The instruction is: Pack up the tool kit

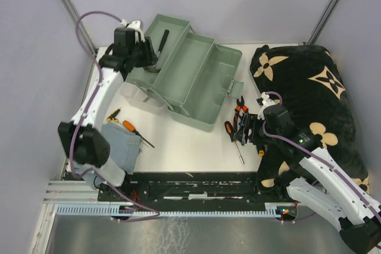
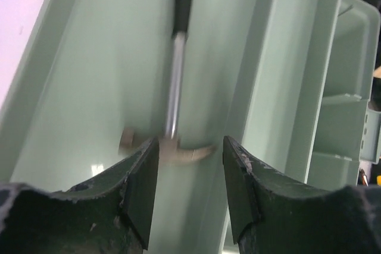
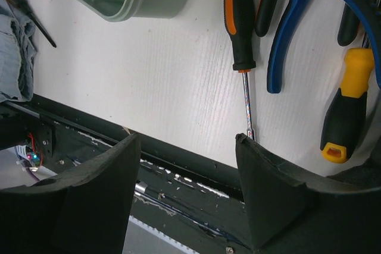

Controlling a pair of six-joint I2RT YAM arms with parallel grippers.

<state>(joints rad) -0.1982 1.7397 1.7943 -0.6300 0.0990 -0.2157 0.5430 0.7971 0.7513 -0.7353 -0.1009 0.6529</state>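
While the right gripper [image 3: 187, 141] hangs with its fingers spread wide and nothing between them, I look down on the loose tools lying on the table [image 1: 178, 147] off the toolbox's [image 1: 199, 75] near right corner. A black-and-orange screwdriver [image 3: 239, 22] lies flat almost under the fingers, its thin steel shaft pointing away from the toolbox. Blue-handled pliers [image 3: 284, 52] and a yellow-and-black screwdriver [image 3: 348, 99] lie just beside it, on the side away from the box.

I judge the screwdriver light and stiff. Its bare shaft looks slick and too thin to pinch well, and the round handle may roll, so I would close across the middle of the handle. The pliers look heavier, and the handles may swing on the joint; the place to take them is near that joint.

Off the toolbox's near left corner, an orange screwdriver [image 1: 130, 127] rests on a folded cloth [image 1: 122, 144], soft footing that may give under a press.

The toolbox itself stands open, its main well bare.

Farthest out, the left gripper [image 2: 190, 147] hovers over the box's left fold-out tray [image 2: 89, 87], fingers apart and gripping nothing. The hammer [image 2: 174, 81] lies in that tray below them. It looks head-heavy and hard, and is best lifted near the head.
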